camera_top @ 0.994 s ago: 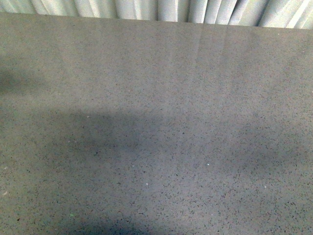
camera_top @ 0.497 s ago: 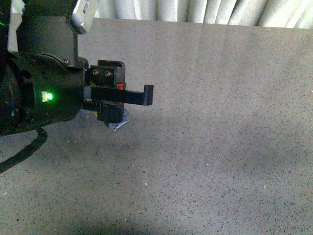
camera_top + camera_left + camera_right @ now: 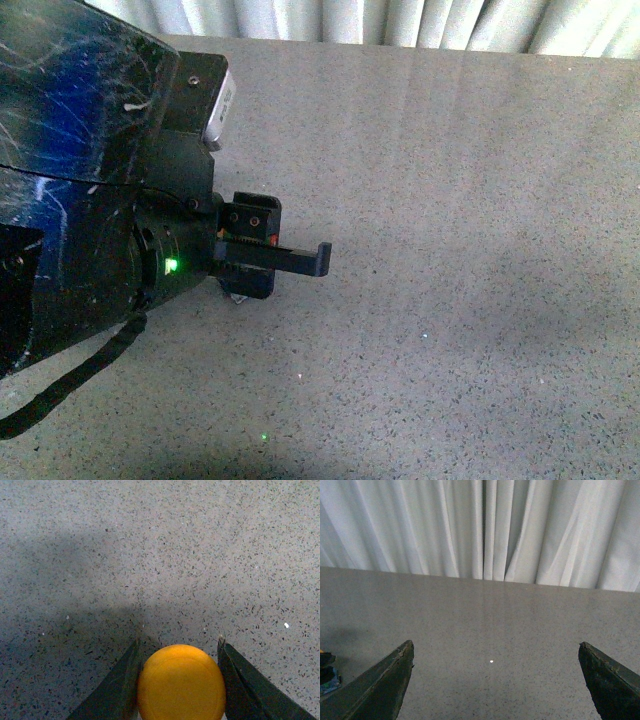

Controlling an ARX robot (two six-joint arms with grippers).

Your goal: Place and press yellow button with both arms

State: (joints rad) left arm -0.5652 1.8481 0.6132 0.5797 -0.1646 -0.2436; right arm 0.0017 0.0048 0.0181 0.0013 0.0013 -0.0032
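Observation:
In the left wrist view the yellow button [image 3: 181, 682] shows its round orange-yellow cap between two black fingers [image 3: 117, 690]. My left gripper [image 3: 179, 642] is shut on it, just above the speckled grey table [image 3: 160, 555]. In the front view the bulky black left arm [image 3: 90, 220] with a green light fills the left side. Its gripper [image 3: 268, 262] points right, and the button is hidden under it. My right gripper [image 3: 496, 644] is open and empty above the table. A bit of yellow, black and blue [image 3: 326, 672] at that view's edge looks like the button.
The grey speckled table [image 3: 470, 250] reaches back to a white pleated curtain [image 3: 400, 20], which also shows in the right wrist view [image 3: 485, 525]. A black cable [image 3: 70, 385] hangs from the left arm. The right arm is out of the front view.
Earlier the front view showed no arm. The left arm came in from the left and has since moved lower and to the right, nearer the camera.

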